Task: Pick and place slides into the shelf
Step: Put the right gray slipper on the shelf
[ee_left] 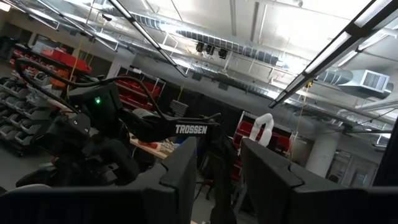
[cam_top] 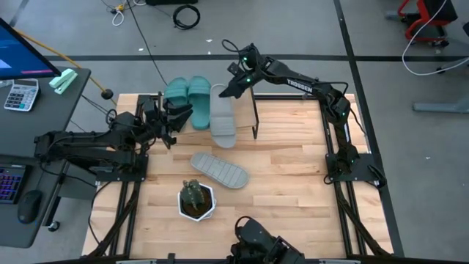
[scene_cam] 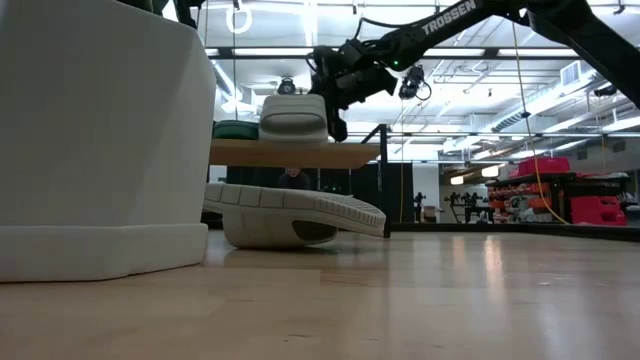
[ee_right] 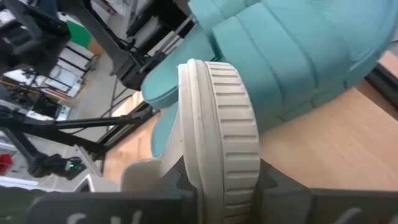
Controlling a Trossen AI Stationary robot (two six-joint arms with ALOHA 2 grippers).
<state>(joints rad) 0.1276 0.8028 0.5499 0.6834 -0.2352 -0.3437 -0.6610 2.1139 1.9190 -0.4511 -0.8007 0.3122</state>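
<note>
Overhead view stares straight down on the whole desk (cam_top: pixel 293 161). Low view sits at desk height, right behind the white pot (scene_cam: pixel 100 140), looking level across to the shelf (scene_cam: pixel 295 153). Right wrist view is pressed close on a grey slide (ee_right: pixel 221 143), teal ones beyond. Left wrist view tilts up toward the ceiling, catching the right arm (ee_left: pixel 124 124).
</note>
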